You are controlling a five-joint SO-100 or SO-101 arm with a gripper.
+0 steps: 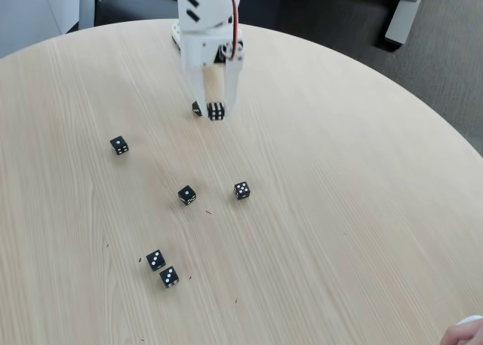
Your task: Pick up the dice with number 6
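Note:
The dice with number 6 [216, 111] is a small black cube showing two rows of three white pips. It sits at the far middle of the round table, right between the tips of my white gripper [213, 106], which points straight down over it. The jaws are closed in on the die and its pip face stays visible below the fingers [231, 84]. A small dark shape [197, 109] shows just left of the die; I cannot tell what it is.
Several other black dice lie on the pale wooden table [339, 209]: one at the left [119, 145], two in the middle [186, 195] [241, 190], and a close pair near the front [155, 260] [169, 277]. A person's hand [464, 332] shows at the bottom right corner.

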